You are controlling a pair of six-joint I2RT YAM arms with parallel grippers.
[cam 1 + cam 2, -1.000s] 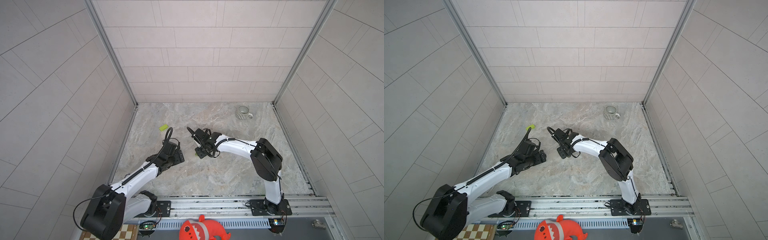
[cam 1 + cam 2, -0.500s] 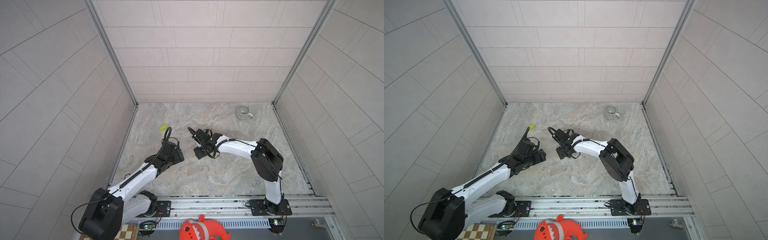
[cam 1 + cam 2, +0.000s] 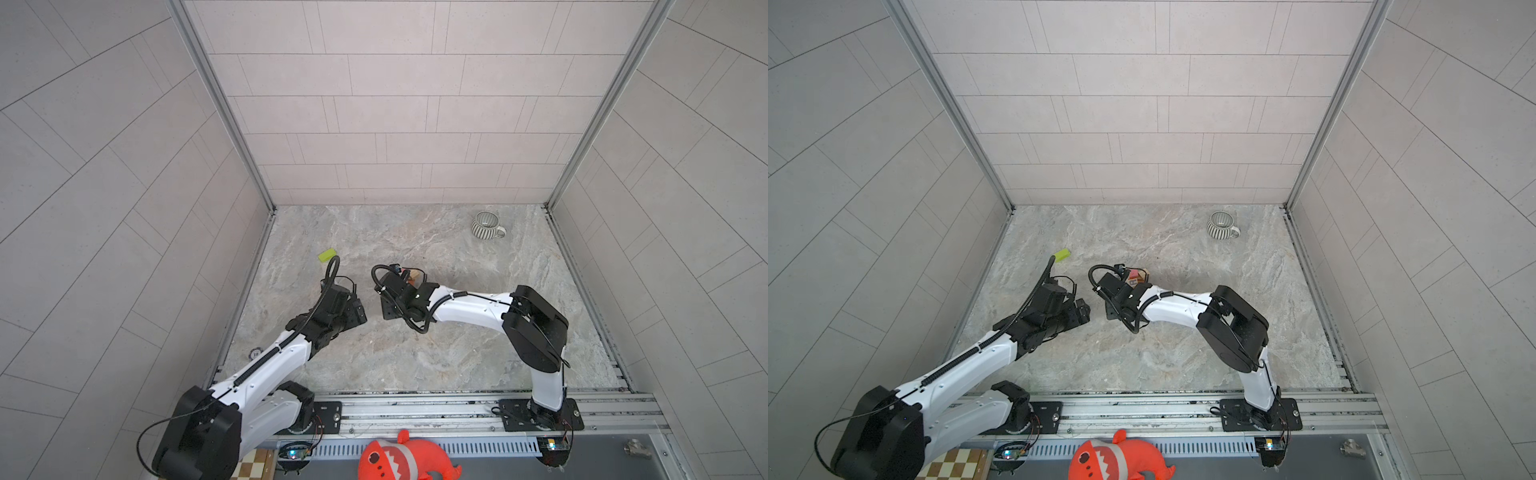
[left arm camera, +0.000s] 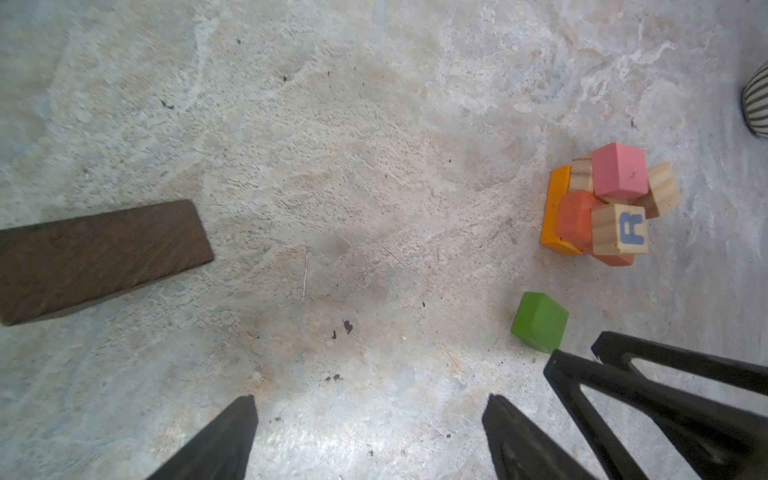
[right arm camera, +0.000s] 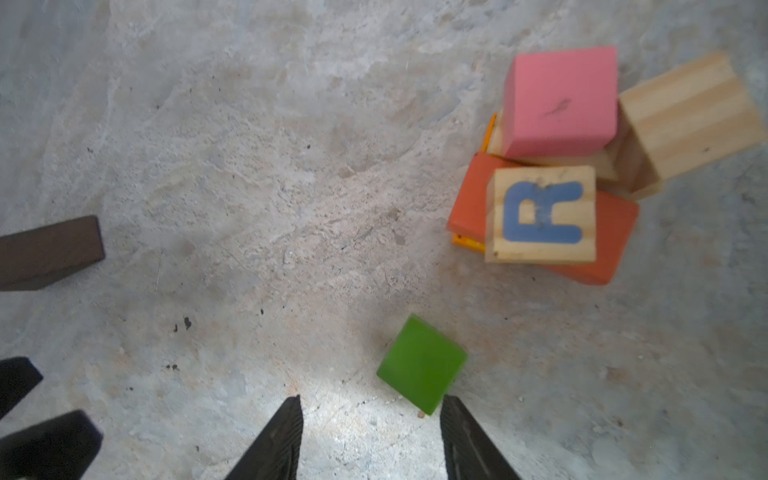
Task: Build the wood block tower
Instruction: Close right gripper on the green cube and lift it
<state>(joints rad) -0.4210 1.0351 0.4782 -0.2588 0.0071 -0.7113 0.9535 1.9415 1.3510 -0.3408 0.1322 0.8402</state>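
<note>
Parted jaws are shown by the right gripper point(image 5: 370, 432), with nothing held between them. The small green wooden cube point(image 5: 422, 363) lies on the grey marbled tabletop point(image 5: 249, 145) just ahead of the tips, nearer one finger and turned corner-on to them. The left gripper point(image 4: 370, 436) is spread wide and empty, low and just beside the right one.

The wood block tower point(image 4: 611, 208) stands a little past the green cube and apart from it. It is more a loose heap than a stack. A tan wooden cube lettered R point(image 5: 540, 214) is perched on an orange-red block point(image 5: 615, 245), a pink cube point(image 5: 559, 99) is set on pale wood beside it, and a plain tan block point(image 5: 690, 116) is tilted against the side. A long dark brown wooden plank point(image 4: 95, 257) lies well apart from the heap.

Trouble is judged likeliest at the grasp. With the green cube off-centre and corner-on, it could be twisted or pushed away as the jaws close. The heap could be toppled by a nudge or a careless placement, since the lettered cube appears to overhang. A knock between the two grippers is also possible, close as they are.

Little is changed from a second before. The right gripper is shifted a little leftward and toward the front and the left arm's shoulder is swung slightly leftward in a top view. The grey-and-white striped mug point(image 3: 486, 225) is unmoved.
</note>
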